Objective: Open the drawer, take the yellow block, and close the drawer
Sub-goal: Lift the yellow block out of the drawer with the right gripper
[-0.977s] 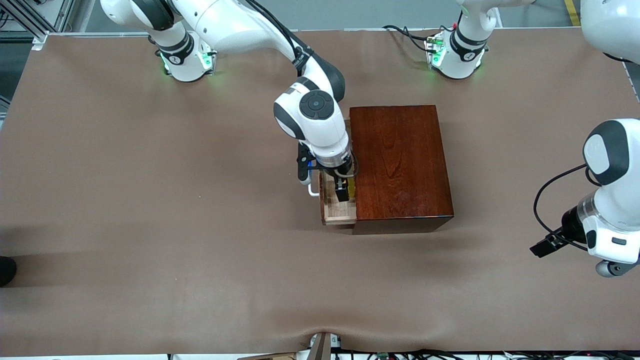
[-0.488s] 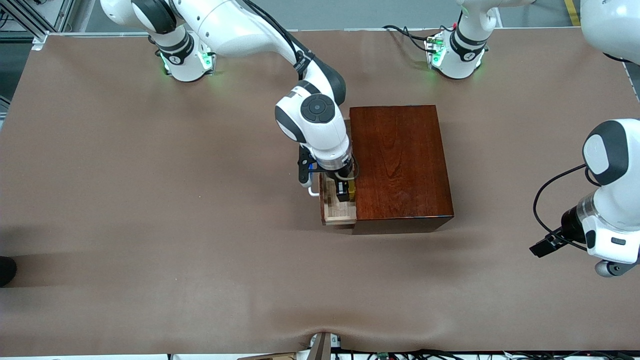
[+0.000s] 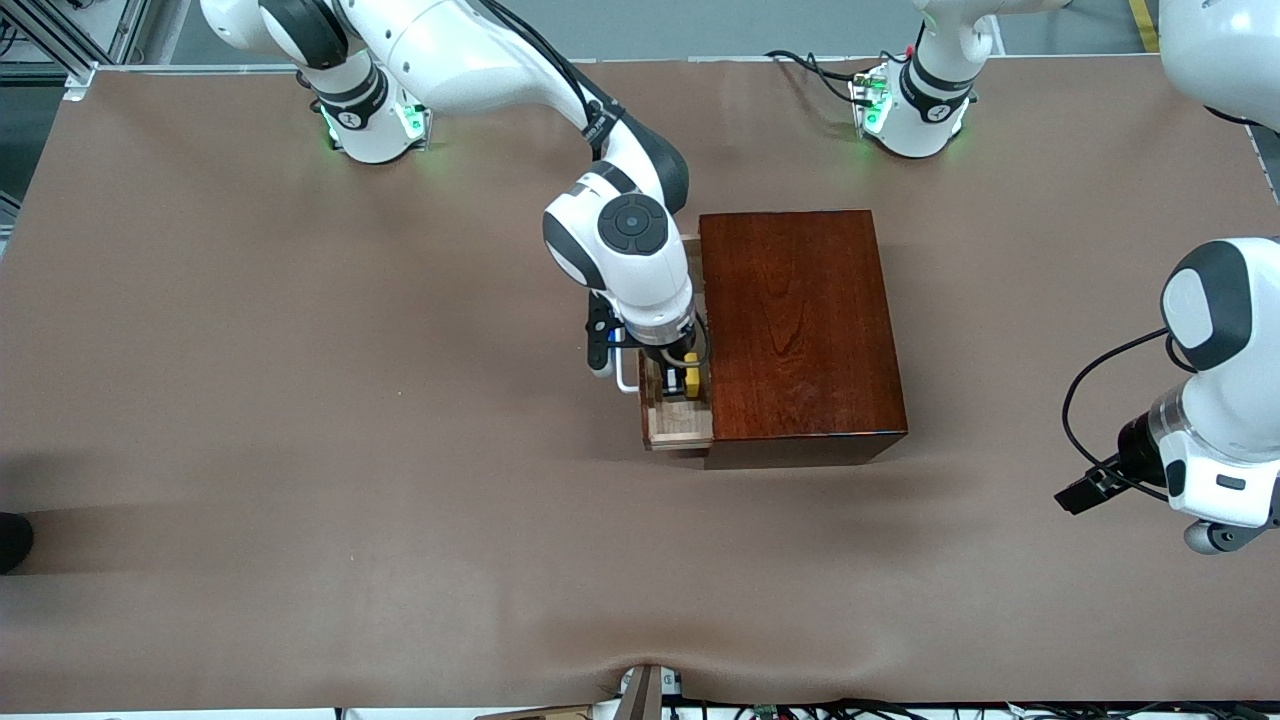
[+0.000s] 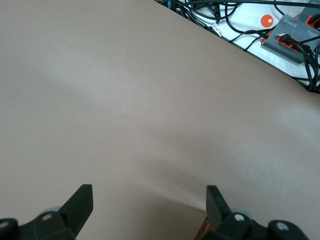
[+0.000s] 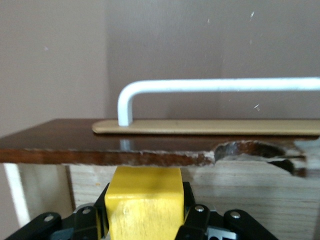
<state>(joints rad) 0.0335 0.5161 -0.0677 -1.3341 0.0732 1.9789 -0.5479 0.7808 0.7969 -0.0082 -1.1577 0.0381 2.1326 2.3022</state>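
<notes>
**Over the open drawer, a firm pinch on the cube**

Between the black fingers of the right gripper (image 3: 688, 384) sits the small bright yellow cube-shaped block (image 5: 143, 200), clamped on two opposite flat faces, with the jaws closed snugly against it over the pulled-out tray. Just under the gripper lies the pale light-wood drawer (image 3: 677, 420), drawn out of the glossy reddish-brown wooden box (image 3: 800, 325) toward the right arm's end of the table. Its dark front panel (image 5: 100, 147) and white U-shaped bar handle (image 5: 210, 86) stand close ahead of the fingers in the right wrist view.

By its look the block is rigid, light and smooth-faced. A pinch across parallel faces, as here, suits it; a corner grip would likely let it twist or slip. Lifting calls for a straight rise, since the drawer front and the box edge stand close to the fingers.

Well away, the left gripper (image 4: 150, 202) waits with fingers spread wide over bare brown table covering (image 3: 300, 400), holding nothing.
</notes>
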